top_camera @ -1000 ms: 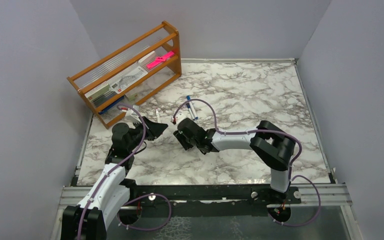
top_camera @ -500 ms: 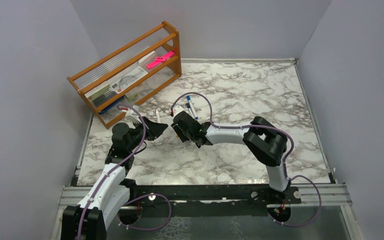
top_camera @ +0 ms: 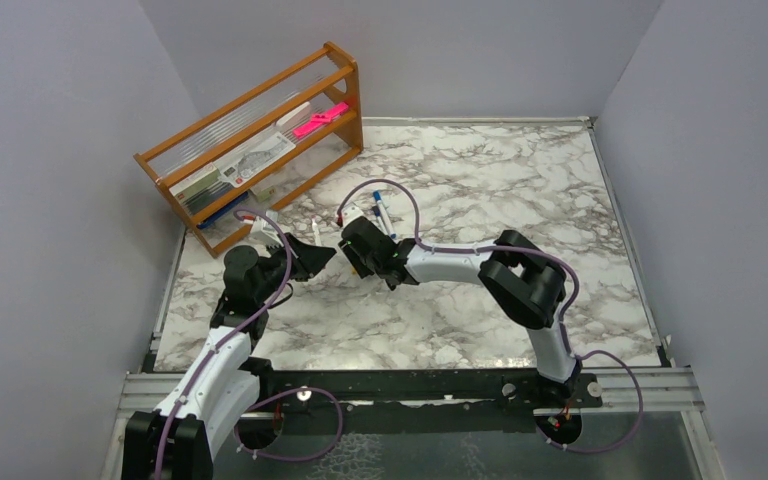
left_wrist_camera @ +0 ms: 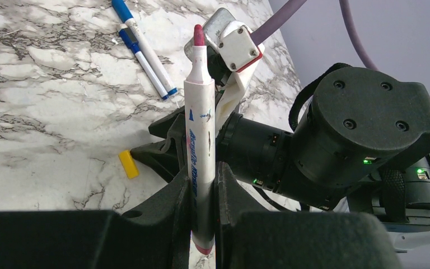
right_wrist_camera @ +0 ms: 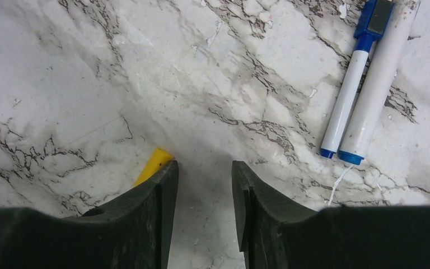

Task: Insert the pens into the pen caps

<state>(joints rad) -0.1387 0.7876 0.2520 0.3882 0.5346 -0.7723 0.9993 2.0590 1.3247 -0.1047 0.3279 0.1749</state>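
Wooden rack (top_camera: 354,105) on marble table (top_camera: 480,170)

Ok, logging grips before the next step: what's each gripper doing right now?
Left gripper: closed on the red-tipped pen.
Right gripper: open, empty, yellow cap just beside it.

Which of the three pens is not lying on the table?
The red-tipped pen: it is clamped in the left tool, off the table. The two blue-ended pens lie side by side on the marble top.

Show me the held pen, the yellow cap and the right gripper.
held pen (left_wrist_camera: 200,140), left wrist view, mid-barrel.
yellow cap (right_wrist_camera: 155,159), right wrist view, exposed end.
right gripper (right_wrist_camera: 204,168), right wrist view, gap between fingertips.
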